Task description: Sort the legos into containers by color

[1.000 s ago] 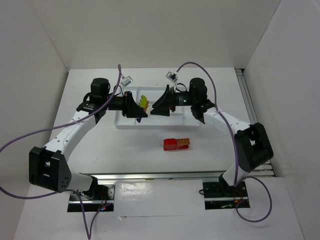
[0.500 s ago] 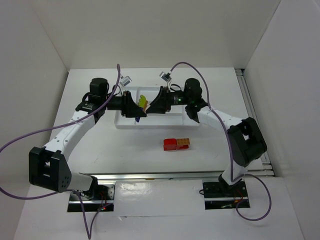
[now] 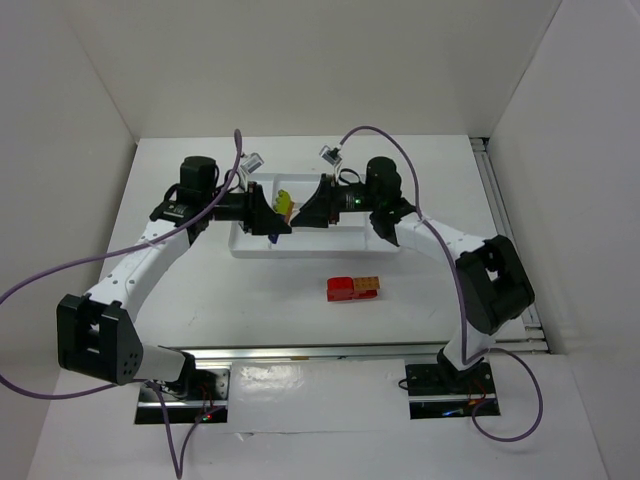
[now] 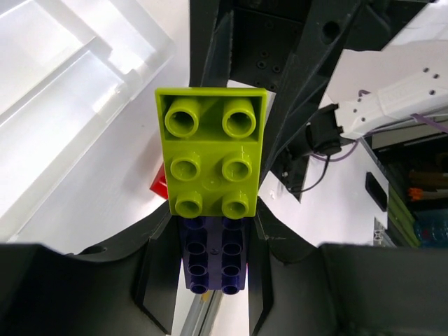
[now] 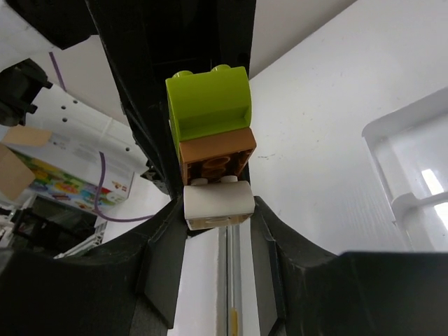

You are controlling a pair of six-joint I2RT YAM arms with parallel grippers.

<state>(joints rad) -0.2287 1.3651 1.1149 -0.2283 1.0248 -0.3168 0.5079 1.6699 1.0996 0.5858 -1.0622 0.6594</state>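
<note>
Purple brick (image 4: 210, 255), snapped to a lime green brick (image 4: 210, 150), is pinched by the left gripper (image 4: 210, 273). The right gripper (image 5: 217, 220) is clamped on a white piece (image 5: 218, 201).

A white counter (image 3: 230, 300) sits inside plain white walls (image 3: 300, 70). A metal rail (image 3: 320, 351) runs along its near edge, a second rail (image 3: 497, 195) along the right side. The right wrist view catches a cardboard box (image 5: 12, 171) beside a colourful printed carton (image 5: 66, 185) (lettering illegible).
</note>
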